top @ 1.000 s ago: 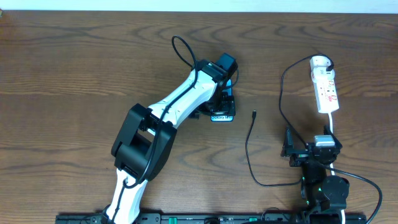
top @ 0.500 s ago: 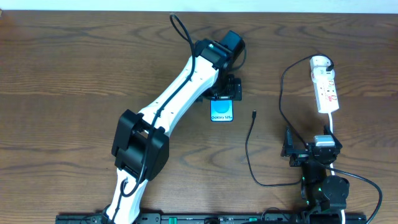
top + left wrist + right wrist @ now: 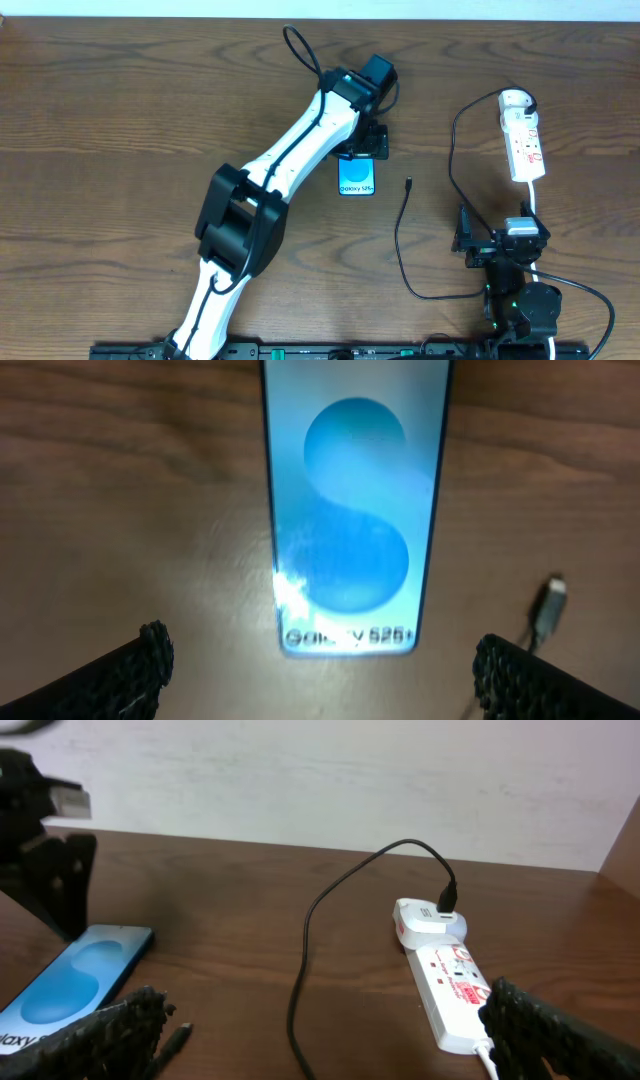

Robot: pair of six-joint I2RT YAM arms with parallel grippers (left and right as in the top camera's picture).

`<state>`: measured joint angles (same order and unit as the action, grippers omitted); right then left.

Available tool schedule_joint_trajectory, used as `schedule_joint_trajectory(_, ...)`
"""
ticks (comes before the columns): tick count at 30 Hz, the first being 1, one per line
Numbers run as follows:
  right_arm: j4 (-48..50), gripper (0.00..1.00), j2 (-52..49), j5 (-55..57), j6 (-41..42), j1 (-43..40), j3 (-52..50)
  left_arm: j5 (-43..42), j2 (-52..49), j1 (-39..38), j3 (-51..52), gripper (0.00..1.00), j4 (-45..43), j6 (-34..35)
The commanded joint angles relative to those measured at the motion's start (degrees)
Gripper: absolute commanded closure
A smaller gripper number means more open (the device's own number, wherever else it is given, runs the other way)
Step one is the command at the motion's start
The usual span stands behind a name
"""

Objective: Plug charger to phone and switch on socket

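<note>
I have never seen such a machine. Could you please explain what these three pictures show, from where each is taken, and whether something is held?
Two robot arms stand at a brown wooden table. One picture looks down from above; the other two come from wrist cameras, showing the black left fingers and the black right fingers. On the table lie a small blue-screened smartphone, a thin black charger cable and a white power strip. Both pairs of fingers are open; nothing is held.

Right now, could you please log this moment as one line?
left gripper open near phone | right gripper open | charger loose beside phone | socket untouched
</note>
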<state>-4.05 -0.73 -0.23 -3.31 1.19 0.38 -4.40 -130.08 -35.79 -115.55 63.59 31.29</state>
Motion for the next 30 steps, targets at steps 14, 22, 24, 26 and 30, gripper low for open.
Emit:
schedule_joint_trajectory(14, -0.28, 0.01, 0.09, 0.04, 0.7, -0.13, -0.04, 1.07, -3.45, -2.38, 0.81, 0.02, -3.32, 4.33)
schedule_joint_trajectory(22, -0.28, 0.01, 0.09, 0.07, 0.7, -0.13, -0.04, 1.9, -3.54, -2.64, 0.92, 0.02, -3.5, 1.11)
schedule_joint_trajectory(24, -0.28, 0.01, 0.09, 0.04, 0.7, -0.13, -0.04, 2.51, -3.56, -2.64, 0.94, 0.02, -3.52, 1.14)
schedule_joint_trajectory(26, -0.28, 0.01, 0.09, 0.04, 0.7, -0.13, -0.04, 2.56, -3.61, -2.64, 0.94, 0.02, -3.52, 1.14)
schedule_joint_trajectory(30, -0.28, 0.01, 0.09, 0.04, 0.7, -0.13, -0.04, 2.56, -3.65, -2.64, 0.96, 0.02, -3.52, 1.14)
